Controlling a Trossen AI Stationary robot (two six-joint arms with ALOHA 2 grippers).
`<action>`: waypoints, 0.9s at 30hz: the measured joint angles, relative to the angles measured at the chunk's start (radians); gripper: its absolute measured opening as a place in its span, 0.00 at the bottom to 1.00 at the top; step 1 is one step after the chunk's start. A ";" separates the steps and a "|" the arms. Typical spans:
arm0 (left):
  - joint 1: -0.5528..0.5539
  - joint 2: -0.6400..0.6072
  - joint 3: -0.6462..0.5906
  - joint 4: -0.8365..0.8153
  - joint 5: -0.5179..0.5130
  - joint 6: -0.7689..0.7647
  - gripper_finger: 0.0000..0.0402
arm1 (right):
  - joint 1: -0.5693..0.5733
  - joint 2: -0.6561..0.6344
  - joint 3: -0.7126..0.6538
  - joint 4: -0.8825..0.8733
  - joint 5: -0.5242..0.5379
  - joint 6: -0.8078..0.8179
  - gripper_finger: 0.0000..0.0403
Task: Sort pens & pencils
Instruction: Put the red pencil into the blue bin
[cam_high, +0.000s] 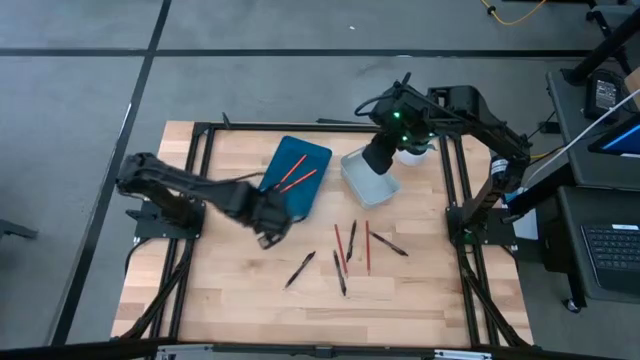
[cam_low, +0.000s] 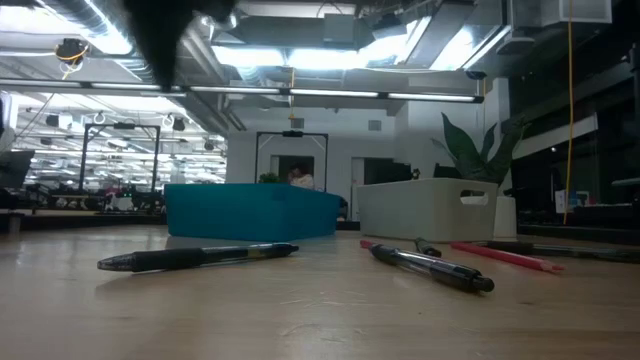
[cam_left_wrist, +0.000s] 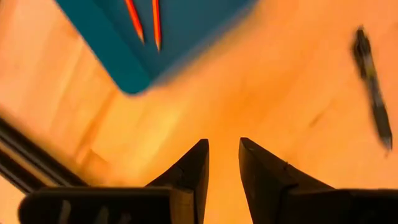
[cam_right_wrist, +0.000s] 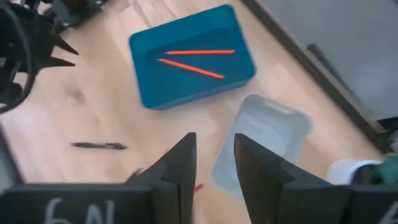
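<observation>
**Two pencils binned, the rest loose beside the blue bin**

Here, my left claw (cam_high: 268, 222) hangs over the bare wooden surface (cam_high: 230, 290) just off the near corner of the blue bin (cam_high: 297, 176). Its fingers (cam_left_wrist: 189, 174) stand a little apart with nothing between them; past them I see wood, the bin's corner and one black pen (cam_left_wrist: 373, 87) lying off to the side.

My right claw (cam_high: 378, 160) sits above the white bin (cam_high: 368, 176), which stands just beside the blue bin on the side away from my left arm. Those fingers (cam_right_wrist: 180, 165) are also parted and carry nothing. The white bin (cam_right_wrist: 264, 146) shows no contents that I can make out from this wrist.

Two pencils (cam_high: 296, 177) lie inside the blue bin, slanted and close together, their tips nearly meeting; the right wrist view shows them (cam_right_wrist: 199, 60) on the bin's floor.

The rest lies loose on the surface, on the near side of the blue bin and toward the white bin's side. Two more pencils (cam_high: 367, 247) rest there roughly parallel, pointing away from the bins. Among them are the pens (cam_high: 340, 272): one (cam_high: 299, 269) lies apart, closest to my left claw, one lies between the two red sticks, one sits just nearer the surface's front edge, and one slants outward beyond the second pencil.

From the low view, a pen (cam_low: 200, 257) lies in front of the blue bin (cam_low: 255, 210), another pen (cam_low: 430, 267) in front of the white bin (cam_low: 425, 208), with a pencil (cam_low: 505, 256) behind it.
</observation>
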 joint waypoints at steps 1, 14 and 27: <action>-0.025 -0.024 -0.029 -0.001 0.003 -0.041 0.20 | 0.010 0.000 0.000 0.000 -0.007 0.017 0.27; -0.153 -0.225 -0.145 -0.016 -0.054 -0.281 0.20 | 0.278 0.152 0.001 0.000 0.014 0.284 0.27; -0.137 -0.243 -0.145 -0.143 -0.116 -0.265 0.20 | 0.372 0.496 -0.001 0.001 -0.023 0.362 0.27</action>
